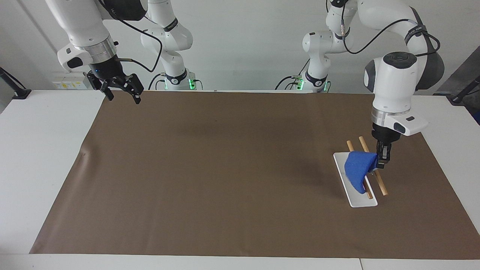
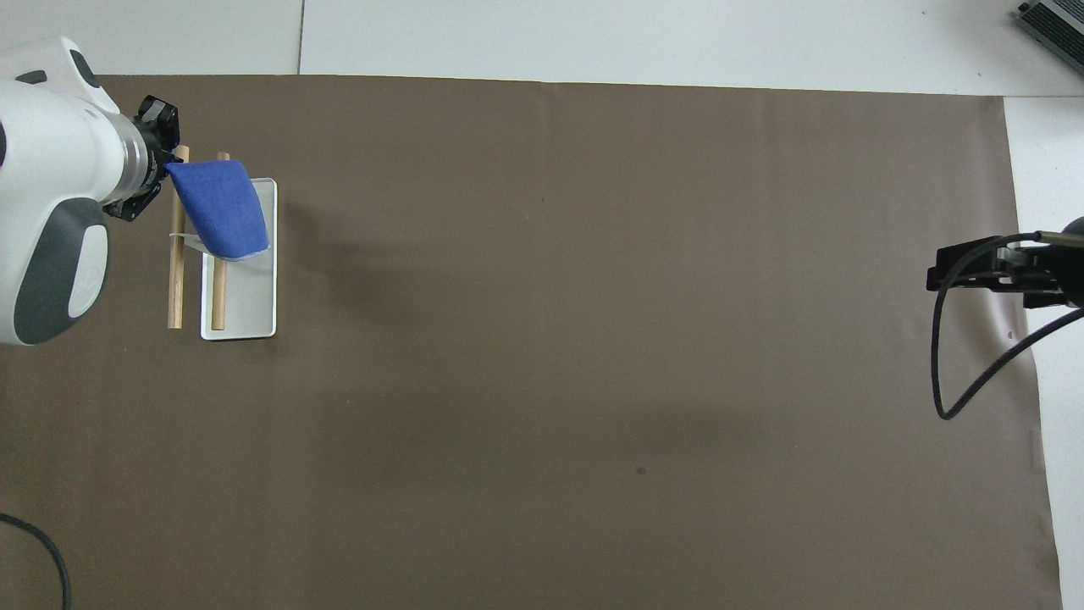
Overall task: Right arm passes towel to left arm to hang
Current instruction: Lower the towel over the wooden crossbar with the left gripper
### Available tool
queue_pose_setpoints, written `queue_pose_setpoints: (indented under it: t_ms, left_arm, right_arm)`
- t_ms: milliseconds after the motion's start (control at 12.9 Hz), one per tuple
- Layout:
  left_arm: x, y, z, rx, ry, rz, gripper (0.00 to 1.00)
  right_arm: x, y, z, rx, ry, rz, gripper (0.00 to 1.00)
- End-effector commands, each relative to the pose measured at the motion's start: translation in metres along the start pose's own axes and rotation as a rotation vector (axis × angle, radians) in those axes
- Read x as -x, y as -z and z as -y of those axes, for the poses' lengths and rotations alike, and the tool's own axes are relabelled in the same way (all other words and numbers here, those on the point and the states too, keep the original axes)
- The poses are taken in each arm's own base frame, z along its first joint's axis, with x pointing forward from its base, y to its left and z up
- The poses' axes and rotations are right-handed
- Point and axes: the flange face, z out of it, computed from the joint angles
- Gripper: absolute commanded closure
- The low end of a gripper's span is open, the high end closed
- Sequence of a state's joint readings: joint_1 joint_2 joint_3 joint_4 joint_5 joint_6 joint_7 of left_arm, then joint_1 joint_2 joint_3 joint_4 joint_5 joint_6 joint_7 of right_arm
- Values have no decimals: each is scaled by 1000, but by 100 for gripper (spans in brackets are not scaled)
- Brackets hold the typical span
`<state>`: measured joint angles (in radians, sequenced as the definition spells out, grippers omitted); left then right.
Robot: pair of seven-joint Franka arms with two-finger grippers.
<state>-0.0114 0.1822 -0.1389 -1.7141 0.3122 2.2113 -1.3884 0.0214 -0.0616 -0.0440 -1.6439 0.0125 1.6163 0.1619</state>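
Observation:
The blue towel (image 1: 358,168) (image 2: 222,212) lies draped over two wooden rods (image 1: 379,183) (image 2: 175,280) that are held up above a white tray (image 1: 360,201) (image 2: 250,292) at the left arm's end of the table. My left gripper (image 1: 381,162) (image 2: 165,158) points down over the rods, shut on the towel's upper corner. The rest of the cloth hangs down toward the tray. My right gripper (image 1: 124,98) (image 2: 965,275) hangs open and holds nothing, up over the mat's corner at the right arm's end.
A brown mat (image 1: 225,168) covers most of the white table (image 1: 41,150). Two thinner white arms with green base lights (image 1: 176,80) stand at the robots' edge. A black cable (image 2: 965,381) loops beside the right wrist.

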Motion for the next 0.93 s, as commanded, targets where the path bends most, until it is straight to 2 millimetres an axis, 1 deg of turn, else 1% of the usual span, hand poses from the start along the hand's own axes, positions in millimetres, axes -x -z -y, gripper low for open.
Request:
queue_pose_setpoints:
  t_ms: [0,155,310,465,542,697,774,852]
  left_arm:
    - [14,24,0,-35,-28,-11,100]
    - [29,27,-1,-55,-52,2,100]
    - [45,44,-3,-55,-74,5,100]
    - [51,46,-3,-55,-89,8,100]
    - [51,43,-2,-58,-99,10,100]
    - [42,40,-1,-44,-146,6,100]
    - [35,39,0,-25,-145,-3,100]
    - [20,33,4,-14,-139,-14,100]
  right_arm:
    - [6,2,-3,21,-11,-11,0]
    - [6,2,-3,21,-11,-11,0]
    - [6,3,-4,21,-9,-13,0]
    - [6,3,-4,19,-11,-12,0]
    - [6,3,-4,21,-9,-13,0]
    - [6,3,-4,21,-8,-13,0]
    - [6,3,-4,20,-8,-12,0]
    - [6,3,-4,20,-8,-12,0]
